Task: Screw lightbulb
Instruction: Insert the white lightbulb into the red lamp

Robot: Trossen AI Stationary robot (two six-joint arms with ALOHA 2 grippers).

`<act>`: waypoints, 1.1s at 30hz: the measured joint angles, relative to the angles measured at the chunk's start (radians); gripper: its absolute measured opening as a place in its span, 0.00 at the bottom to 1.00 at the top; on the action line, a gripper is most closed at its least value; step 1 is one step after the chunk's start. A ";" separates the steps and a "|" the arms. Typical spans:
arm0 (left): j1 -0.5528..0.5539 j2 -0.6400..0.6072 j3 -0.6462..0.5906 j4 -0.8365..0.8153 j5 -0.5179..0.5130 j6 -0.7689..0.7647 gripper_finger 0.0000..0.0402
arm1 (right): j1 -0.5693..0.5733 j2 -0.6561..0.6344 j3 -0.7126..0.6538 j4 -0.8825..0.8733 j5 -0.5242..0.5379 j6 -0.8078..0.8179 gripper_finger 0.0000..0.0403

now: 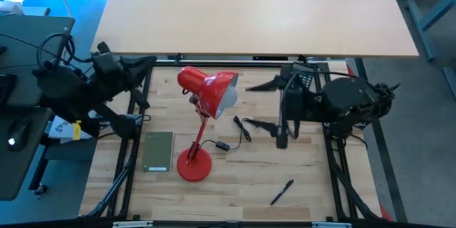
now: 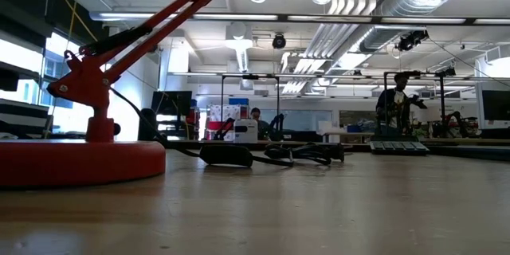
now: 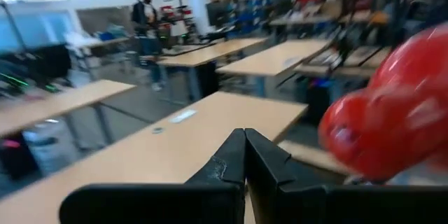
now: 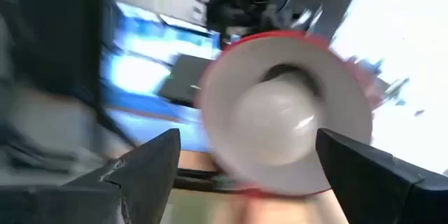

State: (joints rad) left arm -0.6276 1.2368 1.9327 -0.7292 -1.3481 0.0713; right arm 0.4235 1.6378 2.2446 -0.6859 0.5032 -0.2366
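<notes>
Red dominates my table: the desk lamp (image 1: 201, 117) stands on its round base (image 1: 194, 165) near the front middle of the pale wooden tabletop (image 1: 306, 178), its jointed stem leaning back toward the rear, and its shade (image 1: 208, 87) turned sideways so the open mouth faces my right arm. The lightbulb (image 4: 276, 124) sits inside that shade; from my right wrist I look straight into the white interior and see the rounded white bulb filling the middle of it, though whether it is seated all the way into the socket I cannot tell from this blurred angle. My right gripper (image 1: 261, 84) hangs level with the shade's mouth, just beside it, fingers (image 4: 143, 164) spread wide apart with nothing between them and the bulb framed in the gap without touching either one. My left gripper (image 3: 245, 155) waits at the left rear of the table, behind the shade, its two dark fingers pressed together on nothing. The lamp's black cord (image 1: 244, 128) with its inline switch (image 1: 222, 146) trails across the wood between the base and my right arm. A green notebook (image 1: 158, 151) lies flat just left of the lamp base, and a black pen (image 1: 281, 192) lies toward the front right, well apart from everything else.
</notes>
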 joint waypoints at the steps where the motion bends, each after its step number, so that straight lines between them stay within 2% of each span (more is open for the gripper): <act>1: -0.001 0.001 0.000 0.040 0.013 0.000 0.00 | 0.004 0.003 0.000 0.012 0.034 -0.115 0.81; 5: -0.003 0.000 0.000 0.170 0.089 -0.037 0.00 | 0.040 0.011 0.000 0.050 0.191 -0.511 0.81; 8: -0.003 0.001 0.000 0.214 0.133 -0.122 0.00 | 0.082 0.028 0.001 0.068 0.295 -0.775 0.81; 12: -0.012 0.002 0.000 0.218 0.164 -0.247 0.00 | 0.118 0.063 0.000 0.072 0.331 -0.942 0.81; 17: -0.016 0.016 0.000 0.221 0.161 -0.262 0.00 | 0.107 0.104 0.000 0.161 0.416 -1.134 0.81; 21: -0.016 0.025 -0.001 0.227 0.161 -0.261 0.00 | 0.075 0.119 0.000 0.175 0.422 -1.210 0.81; 25: -0.016 0.026 -0.001 0.227 0.162 -0.261 0.00 | 0.056 0.118 0.000 0.152 0.408 -1.133 0.81; 33: -0.016 0.026 -0.001 0.227 0.162 -0.255 0.00 | 0.054 0.118 0.000 0.167 0.343 -1.144 0.81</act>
State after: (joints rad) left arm -0.6437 1.2629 1.9316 -0.5025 -1.1859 -0.1836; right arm 0.4774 1.7561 2.2442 -0.5190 0.8465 -1.3808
